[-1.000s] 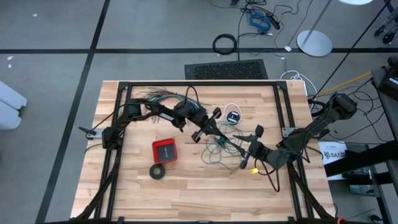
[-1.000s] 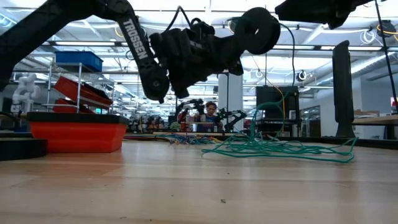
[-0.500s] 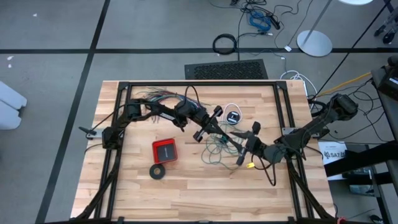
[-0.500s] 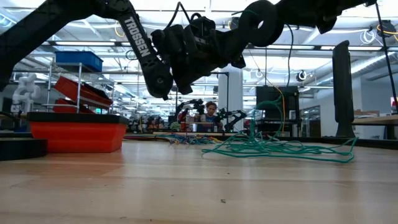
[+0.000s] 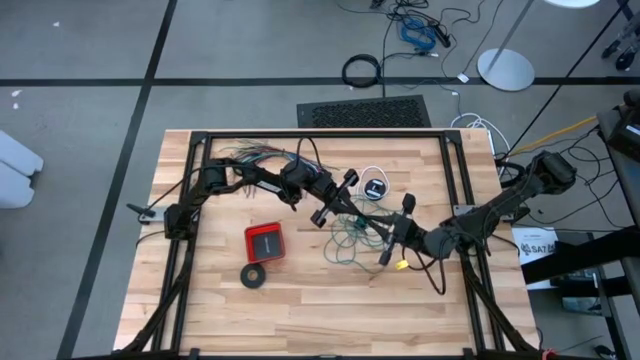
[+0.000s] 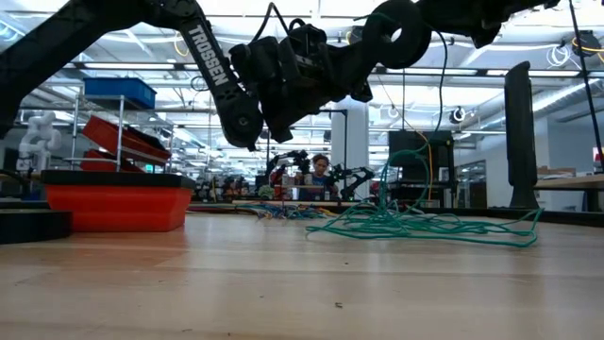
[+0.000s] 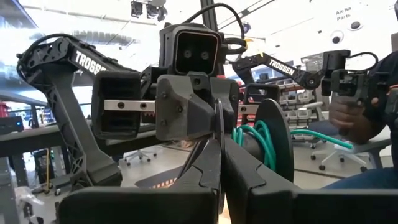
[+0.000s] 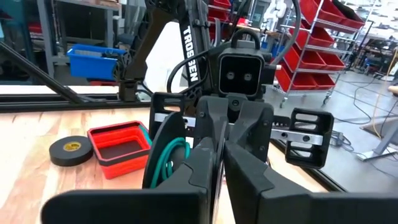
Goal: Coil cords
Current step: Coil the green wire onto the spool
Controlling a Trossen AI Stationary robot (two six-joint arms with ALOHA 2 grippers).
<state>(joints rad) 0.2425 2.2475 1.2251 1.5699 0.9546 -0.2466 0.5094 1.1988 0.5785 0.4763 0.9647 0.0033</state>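
Sprawling loosely across the desk [image 5: 200,300], the teal-green wire [image 5: 345,240] runs between the closed left gripper [image 5: 362,222] and closed right gripper [image 5: 392,238].

The table [image 5: 220,300] is made of pale, matt wood planks. The red tray [image 5: 265,241] looks like smooth plastic; the teal wire [image 6: 415,227] is glossy-coated.

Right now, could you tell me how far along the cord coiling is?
Done: a few green wire loops wound up. In hand: left gripper and right gripper, both shut, meet above the tangle. Left: most green wire lies loose on the table; the white cord is untouched.
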